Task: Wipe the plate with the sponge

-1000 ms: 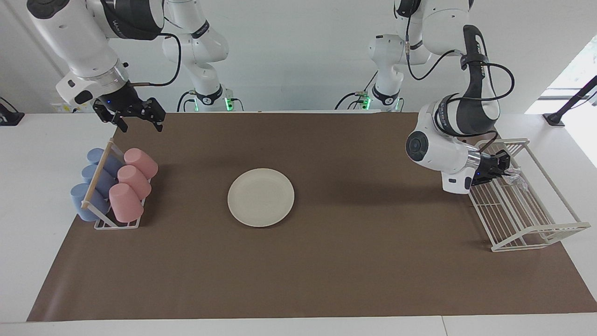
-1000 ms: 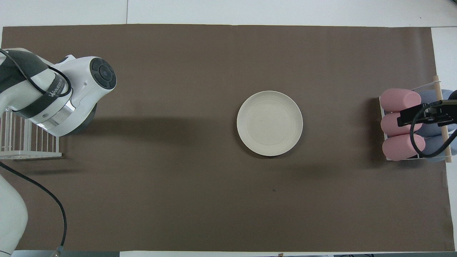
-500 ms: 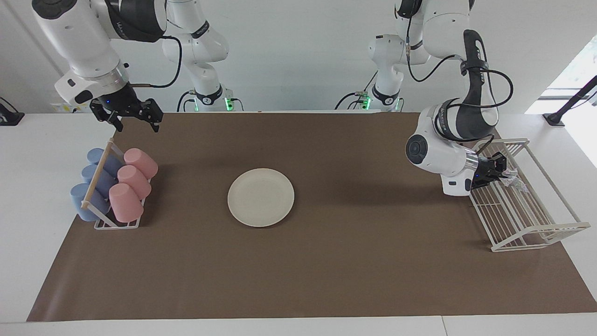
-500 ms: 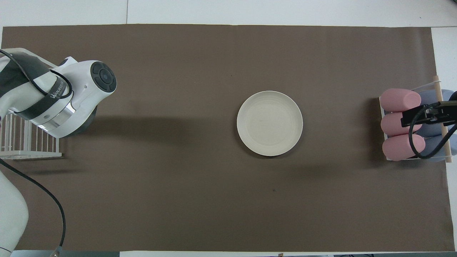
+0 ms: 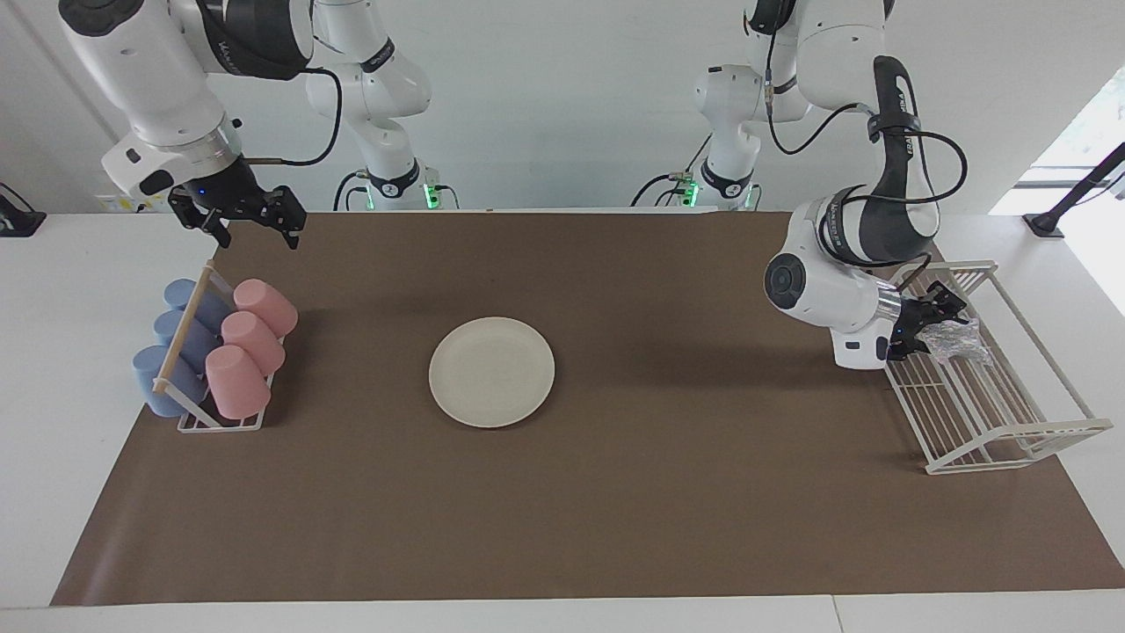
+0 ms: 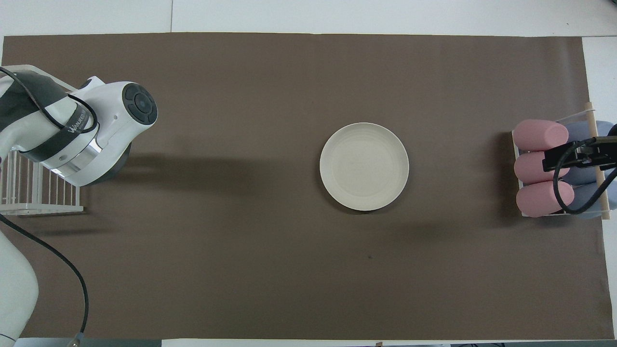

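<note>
The cream-white plate [image 5: 491, 372] [image 6: 364, 166] lies bare on the middle of the brown mat. The silvery sponge [image 5: 958, 338] rests in the white wire rack [image 5: 1011, 440] at the left arm's end of the table. My left gripper [image 5: 933, 323] reaches into that rack, open, with its fingertips spread on either side of the sponge and right against it. In the overhead view the left arm's own body hides both the gripper and the sponge. My right gripper [image 5: 253, 224] waits open in the air over the mat's edge beside the cup rack.
A cup rack [image 5: 211, 422] [image 6: 559, 212] with pink and blue cups lying on their sides stands at the right arm's end of the table. The brown mat [image 5: 562, 510] covers most of the white table.
The left gripper has opened and let go of the sponge, which now rests in the wire rack. The right gripper has stayed at the same height.
</note>
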{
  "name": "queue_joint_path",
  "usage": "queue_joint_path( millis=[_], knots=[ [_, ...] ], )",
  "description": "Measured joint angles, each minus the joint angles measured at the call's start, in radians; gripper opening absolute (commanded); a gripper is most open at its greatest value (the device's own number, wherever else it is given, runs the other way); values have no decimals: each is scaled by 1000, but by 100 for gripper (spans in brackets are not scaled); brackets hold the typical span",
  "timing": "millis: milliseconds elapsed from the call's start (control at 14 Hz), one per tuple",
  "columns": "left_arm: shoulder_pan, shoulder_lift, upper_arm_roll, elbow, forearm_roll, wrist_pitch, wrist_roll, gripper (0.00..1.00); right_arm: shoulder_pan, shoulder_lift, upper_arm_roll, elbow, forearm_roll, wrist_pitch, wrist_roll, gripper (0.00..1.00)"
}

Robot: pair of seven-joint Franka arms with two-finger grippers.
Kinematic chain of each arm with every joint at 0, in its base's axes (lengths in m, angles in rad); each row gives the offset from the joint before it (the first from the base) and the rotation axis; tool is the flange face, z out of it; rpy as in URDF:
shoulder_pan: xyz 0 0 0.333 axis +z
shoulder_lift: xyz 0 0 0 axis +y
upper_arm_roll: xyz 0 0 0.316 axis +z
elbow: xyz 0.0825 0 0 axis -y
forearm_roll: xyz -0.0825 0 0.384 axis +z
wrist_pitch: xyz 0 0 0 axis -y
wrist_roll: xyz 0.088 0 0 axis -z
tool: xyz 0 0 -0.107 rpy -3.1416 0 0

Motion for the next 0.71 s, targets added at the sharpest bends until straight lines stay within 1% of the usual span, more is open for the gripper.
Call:
queue_joint_path(
  millis=[214, 357, 500, 714],
  knots=[
    [0, -1, 0, 0, -1, 1, -1, 100, 0, 0, 0, 0, 0, 0, 0, 100],
    [0, -5, 0, 5, -31, 1, -3, 100, 0, 0, 0, 0, 0, 0, 0, 100],
    [0, -16, 0, 33, -116, 2, -3, 100, 0, 0, 0, 0, 0, 0, 0, 100],
    [0, -61, 3, 98, -294, -2, 13, 100, 0, 0, 0, 0, 0, 0, 0, 100]
  ],
)
